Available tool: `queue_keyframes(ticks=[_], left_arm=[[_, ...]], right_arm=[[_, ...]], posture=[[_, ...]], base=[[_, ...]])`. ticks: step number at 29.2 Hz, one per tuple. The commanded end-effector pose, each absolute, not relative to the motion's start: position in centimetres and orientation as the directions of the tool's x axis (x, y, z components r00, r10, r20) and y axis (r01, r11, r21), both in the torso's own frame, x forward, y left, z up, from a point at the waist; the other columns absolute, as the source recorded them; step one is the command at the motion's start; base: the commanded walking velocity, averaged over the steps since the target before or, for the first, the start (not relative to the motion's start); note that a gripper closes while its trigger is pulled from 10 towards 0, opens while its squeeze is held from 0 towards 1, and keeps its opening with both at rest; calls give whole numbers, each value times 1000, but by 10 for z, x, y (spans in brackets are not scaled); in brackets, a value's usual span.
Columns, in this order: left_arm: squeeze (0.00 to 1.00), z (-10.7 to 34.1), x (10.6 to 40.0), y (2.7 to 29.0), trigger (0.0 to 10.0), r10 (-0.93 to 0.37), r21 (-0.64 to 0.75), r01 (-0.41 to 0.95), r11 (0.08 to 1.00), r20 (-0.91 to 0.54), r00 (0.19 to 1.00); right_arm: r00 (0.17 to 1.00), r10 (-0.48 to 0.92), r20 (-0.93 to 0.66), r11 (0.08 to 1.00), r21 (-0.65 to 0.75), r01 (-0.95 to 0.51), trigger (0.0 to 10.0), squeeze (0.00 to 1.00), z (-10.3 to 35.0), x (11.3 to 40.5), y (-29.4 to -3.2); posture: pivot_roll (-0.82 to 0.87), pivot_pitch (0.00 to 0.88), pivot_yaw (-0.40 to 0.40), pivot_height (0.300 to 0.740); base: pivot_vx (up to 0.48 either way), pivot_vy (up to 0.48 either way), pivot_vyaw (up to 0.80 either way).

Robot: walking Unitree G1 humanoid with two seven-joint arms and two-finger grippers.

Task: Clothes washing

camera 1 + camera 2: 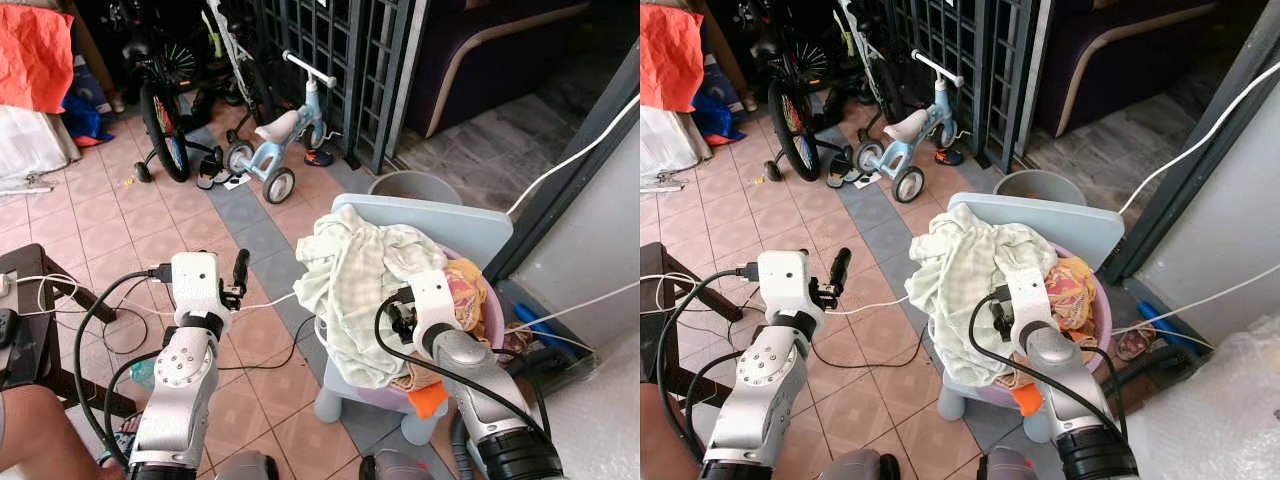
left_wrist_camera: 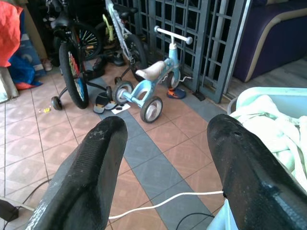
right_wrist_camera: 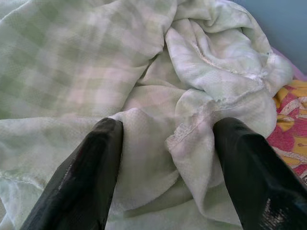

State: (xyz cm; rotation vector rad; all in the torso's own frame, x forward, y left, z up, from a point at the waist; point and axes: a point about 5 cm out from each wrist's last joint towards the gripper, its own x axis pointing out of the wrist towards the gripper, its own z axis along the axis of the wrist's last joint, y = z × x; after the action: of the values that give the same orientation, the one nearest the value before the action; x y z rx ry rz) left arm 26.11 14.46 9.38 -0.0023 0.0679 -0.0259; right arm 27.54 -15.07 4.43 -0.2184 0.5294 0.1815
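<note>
A pale green checked cloth (image 1: 355, 280) is heaped over a purple basin (image 1: 492, 310) that stands on a light blue plastic chair (image 1: 450, 225). Beneath it on the right lies an orange and pink patterned garment (image 1: 465, 285). My right gripper (image 3: 168, 132) is pushed into the front of the heap. Its fingers (image 3: 96, 167) are open, with a fold of the green cloth (image 3: 158, 57) bulging between them. My left gripper (image 2: 168, 127) hangs open in the air to the left of the chair, above the tiled floor, holding nothing.
A child's blue balance bike (image 1: 275, 140) and a black bicycle (image 1: 165, 110) stand ahead by a metal gate (image 1: 340, 60). A grey bucket (image 1: 415, 186) sits behind the chair. Cables (image 1: 270, 302) cross the floor. At the left are a dark table (image 1: 30, 290) and a person's knee (image 1: 30, 430).
</note>
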Motion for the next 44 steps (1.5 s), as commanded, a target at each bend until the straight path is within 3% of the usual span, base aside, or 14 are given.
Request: queue_keyframes(ticks=[1, 10, 11, 25, 44], left_arm=[[0, 96, 258, 145, 10000, -24, 6, 24, 1000, -70, 997], [0, 95, 252, 148, 10000, -16, 6, 16, 1000, -87, 996], [0, 95, 251, 148, 10000, -17, 7, 18, 1000, -91, 996], [0, 85, 250, 149, 10000, 13, -5, -14, 1000, -143, 990], [0, 81, 261, 149, 10000, 2, 2, -2, 1000, -131, 991]], right_arm=[[831, 119, -543, 926, -242, -290, 10000, 0, 36, 273, -148], [761, 198, -618, 868, -250, -428, 10000, 0, 23, 264, -142], [754, 210, -623, 868, -237, -437, 0, 0, 22, 263, -141], [697, 230, -679, 873, -173, -457, 0, 0, 6, 258, -143], [720, 218, -658, 919, -110, -379, 0, 0, 1, 265, -145]], posture=[[30, 124, 29, 740], [44, 138, 29, 740], [43, 137, 30, 740], [32, 101, 52, 740], [32, 38, 56, 740]], base=[[0, 0, 0], [0, 0, 0], [0, 0, 0], [0, 0, 0], [0, 0, 0]])
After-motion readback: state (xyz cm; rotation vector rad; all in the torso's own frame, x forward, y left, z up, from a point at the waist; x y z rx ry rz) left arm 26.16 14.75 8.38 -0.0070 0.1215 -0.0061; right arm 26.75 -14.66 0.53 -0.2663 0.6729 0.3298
